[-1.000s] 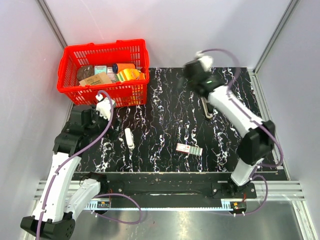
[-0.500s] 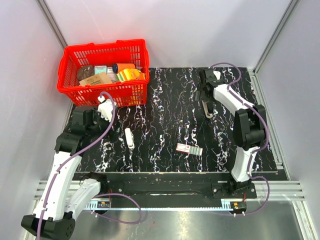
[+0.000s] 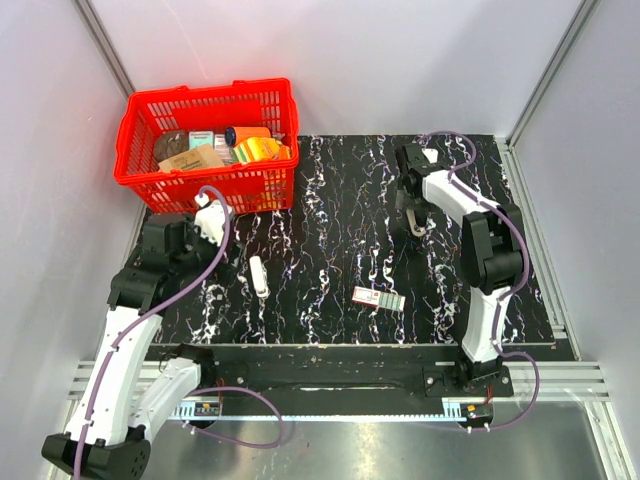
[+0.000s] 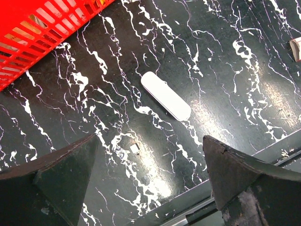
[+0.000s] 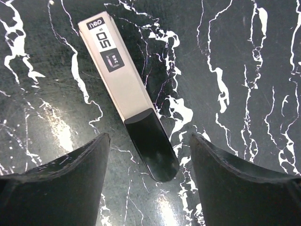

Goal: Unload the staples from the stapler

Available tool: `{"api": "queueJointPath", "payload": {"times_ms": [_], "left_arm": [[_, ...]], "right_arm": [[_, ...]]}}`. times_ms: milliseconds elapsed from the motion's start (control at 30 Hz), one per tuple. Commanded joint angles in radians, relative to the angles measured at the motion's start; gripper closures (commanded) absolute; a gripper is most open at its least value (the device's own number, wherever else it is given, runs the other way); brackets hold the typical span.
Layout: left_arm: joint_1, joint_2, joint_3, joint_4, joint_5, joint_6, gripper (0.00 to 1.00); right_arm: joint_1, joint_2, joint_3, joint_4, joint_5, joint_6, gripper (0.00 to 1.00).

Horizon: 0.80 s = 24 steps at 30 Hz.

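Right wrist view: the right gripper [image 5: 149, 140] is hanging just above the stapler [image 5: 123, 80], its fingers spread wide on either side of the dark end and gripping nothing. The stapler is lying flat on the black marbled mat [image 5: 244, 56], towards the far right, and it looks closed. The left gripper [image 4: 149, 141] is waiting wide open and empty near the white bar [image 4: 165, 95]. By my reckoning nothing is unloaded yet: grasping, opening and emptying are all ahead.
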Motion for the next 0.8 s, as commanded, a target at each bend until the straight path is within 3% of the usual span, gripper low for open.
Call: {"api": "queueJointPath", "payload": {"times_ms": [0,333,467,633,767], "left_arm": [[0.003,0.008,0.048,-0.01,-0.009,0.024,0.01],[0.003,0.033,0.049,-0.029,0.025,0.031,0.01],[-0.003,0.072,0.06,-0.039,0.054,0.054,0.03],[-0.043,0.102,0.079,-0.029,0.077,0.033,0.02],[-0.095,0.122,0.074,-0.004,0.103,0.027,0.01]], "right_arm": [[0.002,0.035,0.005,0.023,-0.002,0.016,0.29],[0.002,-0.002,-0.054,0.069,-0.053,0.048,0.68],[0.004,-0.014,-0.068,0.066,-0.131,0.088,0.89],[0.086,-0.101,-0.1,0.081,-0.178,0.142,0.99],[0.143,-0.206,-0.143,0.124,-0.278,0.241,1.0]]}}
